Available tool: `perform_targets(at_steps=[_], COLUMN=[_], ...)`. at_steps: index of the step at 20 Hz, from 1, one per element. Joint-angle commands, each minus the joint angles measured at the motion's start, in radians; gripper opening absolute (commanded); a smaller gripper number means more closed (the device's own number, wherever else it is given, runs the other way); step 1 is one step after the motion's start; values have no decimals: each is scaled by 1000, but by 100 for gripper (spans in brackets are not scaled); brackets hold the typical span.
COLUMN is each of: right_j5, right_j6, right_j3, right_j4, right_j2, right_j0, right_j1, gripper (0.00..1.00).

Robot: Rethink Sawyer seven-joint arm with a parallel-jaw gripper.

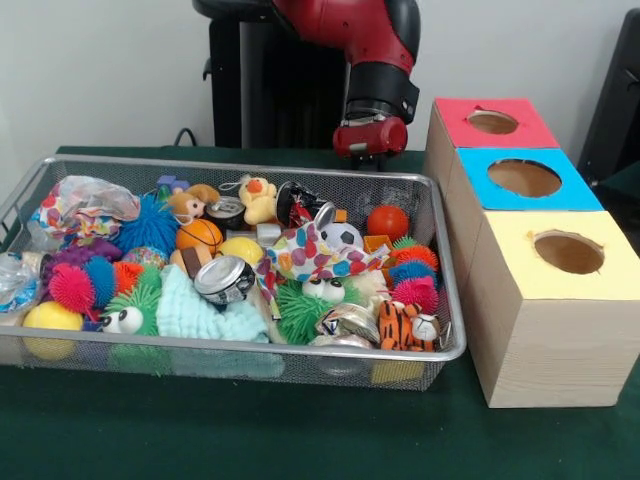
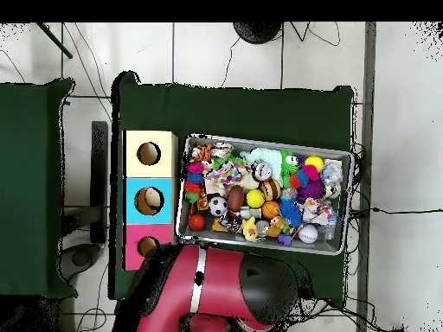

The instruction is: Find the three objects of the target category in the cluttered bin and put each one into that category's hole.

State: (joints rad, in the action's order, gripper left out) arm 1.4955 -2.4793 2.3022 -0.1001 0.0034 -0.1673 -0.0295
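Tool [image 1: 371,150] mostly hidden behind the far rim of the wire bin [image 1: 240,345] in the front view, fingers not readable; overhead, the red arm [image 2: 216,290] covers it entirely. Arm cut off by the top edge in front. Lower toys buried under the pile, too jumbled to identify.

You will find no text, label, brand or number that can be read in either view. The can [image 1: 224,279] in the bin [image 1: 452,300] shows its plain silver top and part of its dark printed side, and the three boxes [image 1: 548,320] bear no signs.
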Motion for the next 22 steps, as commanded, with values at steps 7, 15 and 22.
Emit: perform_targets(at_steps=[7,15,22], right_j5=[-1181,-1148,-966], right_j6=[330,235,240], right_j3=[-105,-314,-631], right_j4=[68,272,454], right_j2=[-18,-94,-209], right_j0=[-1,-13,49], right_j1=[-196,3,301], gripper=[100,100,100])
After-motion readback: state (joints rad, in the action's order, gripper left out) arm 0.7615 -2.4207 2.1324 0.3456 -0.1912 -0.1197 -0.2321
